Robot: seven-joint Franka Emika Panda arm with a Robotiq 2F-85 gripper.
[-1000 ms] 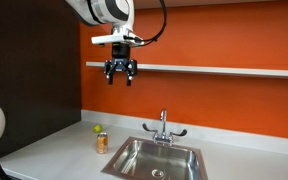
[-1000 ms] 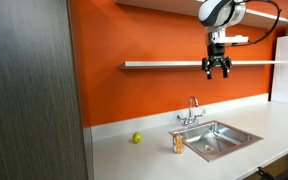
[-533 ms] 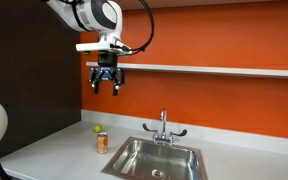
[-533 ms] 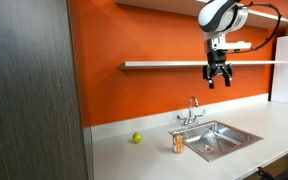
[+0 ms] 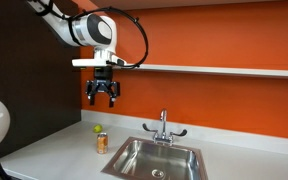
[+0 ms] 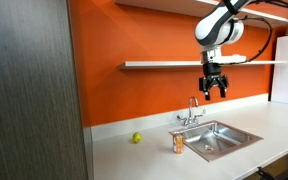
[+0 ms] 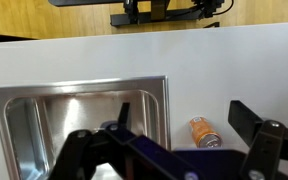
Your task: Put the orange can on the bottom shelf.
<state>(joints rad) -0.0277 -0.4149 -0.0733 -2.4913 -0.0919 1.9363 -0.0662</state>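
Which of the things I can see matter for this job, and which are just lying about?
For the job: orange can on the countertop, bottom shelf on the orange wall, gripper, open and empty.

Just lying about: yellow-green ball beside the can, sink, faucet.

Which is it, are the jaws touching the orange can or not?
Apart. Both exterior views show the jaws hanging high, bare orange wall between them and the can standing on the counter.
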